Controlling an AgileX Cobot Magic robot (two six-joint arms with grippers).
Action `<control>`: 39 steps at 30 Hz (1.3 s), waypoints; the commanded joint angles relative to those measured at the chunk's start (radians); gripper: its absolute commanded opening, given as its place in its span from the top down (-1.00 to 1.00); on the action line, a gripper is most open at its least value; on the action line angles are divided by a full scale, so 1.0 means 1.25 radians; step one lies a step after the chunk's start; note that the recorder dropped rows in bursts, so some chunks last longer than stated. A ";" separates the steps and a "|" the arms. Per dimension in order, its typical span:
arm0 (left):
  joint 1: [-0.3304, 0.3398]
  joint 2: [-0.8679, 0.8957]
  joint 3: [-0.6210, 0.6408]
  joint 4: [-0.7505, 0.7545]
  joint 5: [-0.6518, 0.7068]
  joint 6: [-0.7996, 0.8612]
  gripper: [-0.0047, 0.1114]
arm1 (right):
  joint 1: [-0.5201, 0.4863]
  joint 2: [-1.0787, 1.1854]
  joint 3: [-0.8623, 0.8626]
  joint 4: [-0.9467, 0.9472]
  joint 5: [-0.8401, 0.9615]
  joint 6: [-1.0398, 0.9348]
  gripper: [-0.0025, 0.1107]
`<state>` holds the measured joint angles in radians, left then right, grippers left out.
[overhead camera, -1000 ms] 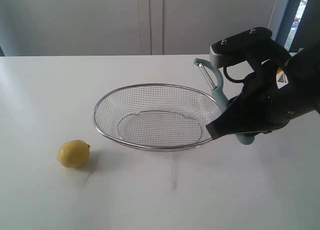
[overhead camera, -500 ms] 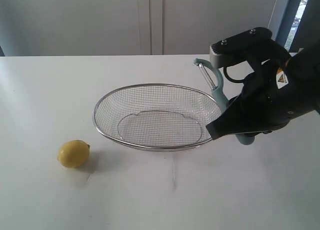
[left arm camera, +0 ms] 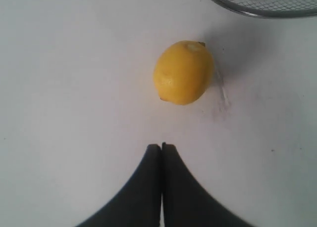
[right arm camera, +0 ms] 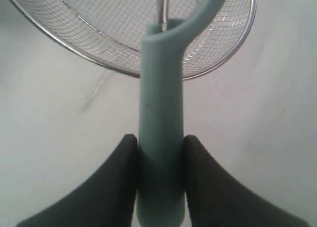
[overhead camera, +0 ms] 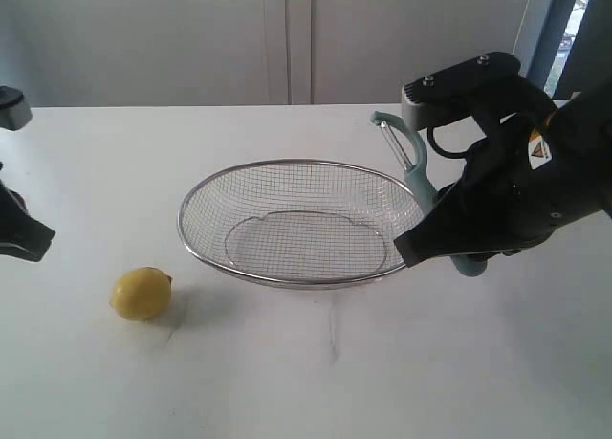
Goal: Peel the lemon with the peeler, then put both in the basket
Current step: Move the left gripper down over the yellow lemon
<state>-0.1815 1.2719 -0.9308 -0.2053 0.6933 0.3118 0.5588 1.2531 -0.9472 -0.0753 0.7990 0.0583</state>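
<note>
1. Left gripper (left arm camera: 161,147): shut, empty, just short of lemon (left arm camera: 183,72) on table (left arm camera: 69,78), near basket (overhead camera: 287,279). Open wide first; grip across the middle.
2. Right gripper (right arm camera: 160,140): clamped on peeler (right arm camera: 159,88) handle beside basket. Hold firm, blade up.

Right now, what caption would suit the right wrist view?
Right hand grips the teal peeler by its handle, near the wire basket's rim.

New arrival on the left! The left gripper (overhead camera: 38,236), nowhere in the exterior view 1 second ago, has slid in at the left edge and now hangs near the lemon (overhead camera: 141,294), clear of it.
</note>
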 commanded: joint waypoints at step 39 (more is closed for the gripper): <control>-0.161 0.352 -0.111 0.046 -0.093 0.223 -0.39 | -0.001 -0.005 -0.007 -0.001 -0.008 -0.007 0.94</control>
<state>-0.3743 1.6994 -1.0666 -0.1345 0.5867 0.5679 0.5588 1.2531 -0.9472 -0.0753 0.7906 0.0583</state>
